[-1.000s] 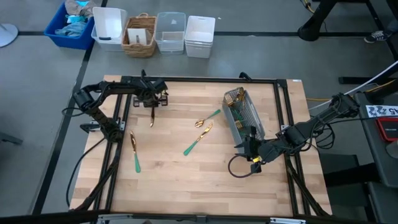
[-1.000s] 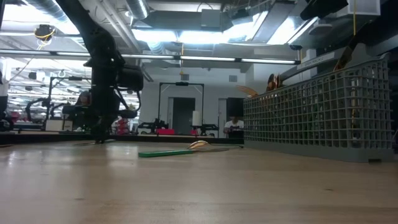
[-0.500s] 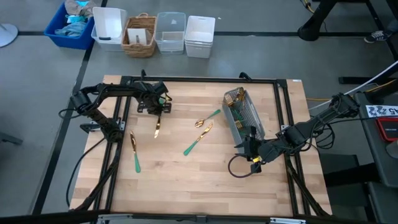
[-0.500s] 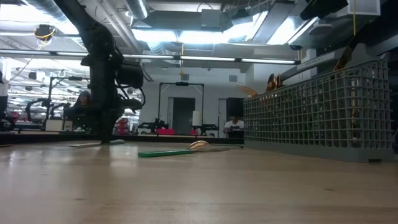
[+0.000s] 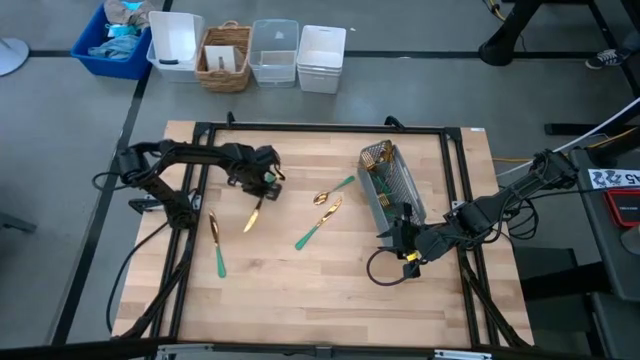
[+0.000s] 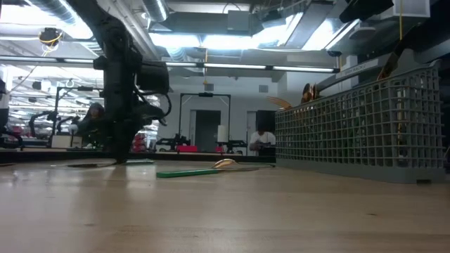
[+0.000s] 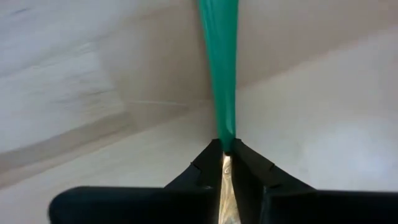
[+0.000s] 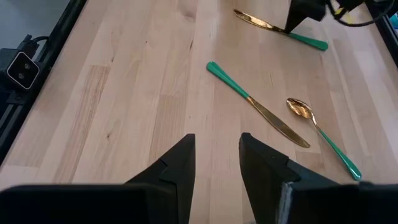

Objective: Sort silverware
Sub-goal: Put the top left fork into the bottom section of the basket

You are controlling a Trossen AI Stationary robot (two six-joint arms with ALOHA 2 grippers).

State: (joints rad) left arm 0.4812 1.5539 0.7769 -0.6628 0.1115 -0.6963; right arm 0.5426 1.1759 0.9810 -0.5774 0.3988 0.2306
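Silverware is spread over the wooden table (image 5: 330, 290) right now. The left gripper (image 5: 265, 180) sits toward the far left part of the table and is clamped on a knife (image 5: 254, 214) at the teal handle, gold blade slanting away toward the near side. In the left wrist view you can see that green handle (image 7: 222, 68) pinched right between the two dark fingers (image 7: 205, 168), with a bit of gold showing in the gap.

Another knife (image 5: 215, 243) lies flat near the left edge of the table, teal handle pointing toward the near side. Around the middle there's a spoon (image 5: 334, 190) and a third knife (image 5: 318, 223) lying close to each other, both angled, apart from the gripper. The right wrist view shows these two nicely: knife (image 8: 258, 106) and spoon (image 8: 323, 137) just beside each other on the wood.

The grey mesh caddy (image 5: 392, 185) stands on the right part of the table with some gold heads poking out at its far end. The right gripper (image 5: 405, 240) waits just beside the caddy's near end, fingers (image 8: 180, 165) spread apart and holding nothing.
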